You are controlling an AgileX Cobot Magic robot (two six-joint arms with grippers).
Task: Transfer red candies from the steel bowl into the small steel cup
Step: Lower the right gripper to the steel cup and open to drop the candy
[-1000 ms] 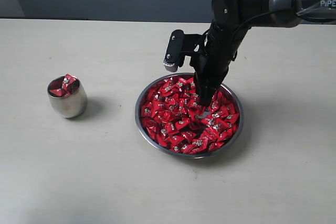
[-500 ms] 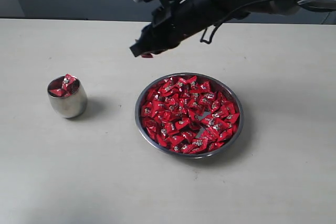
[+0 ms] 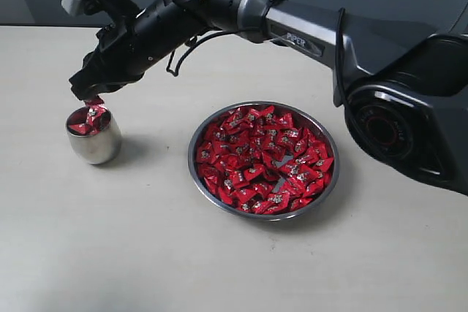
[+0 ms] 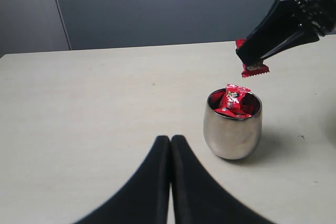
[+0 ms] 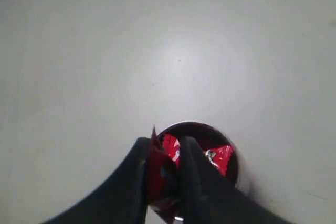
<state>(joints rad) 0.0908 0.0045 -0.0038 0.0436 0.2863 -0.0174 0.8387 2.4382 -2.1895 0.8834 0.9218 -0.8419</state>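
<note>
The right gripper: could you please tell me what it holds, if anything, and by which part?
The right gripper pinches one red candy by its upper part; the crimped lower edge hangs free.

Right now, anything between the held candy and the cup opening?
Nothing visible. The right gripper holds a red candy just above the small steel cup, with open air between. The red candies inside poke above its rim.
</note>
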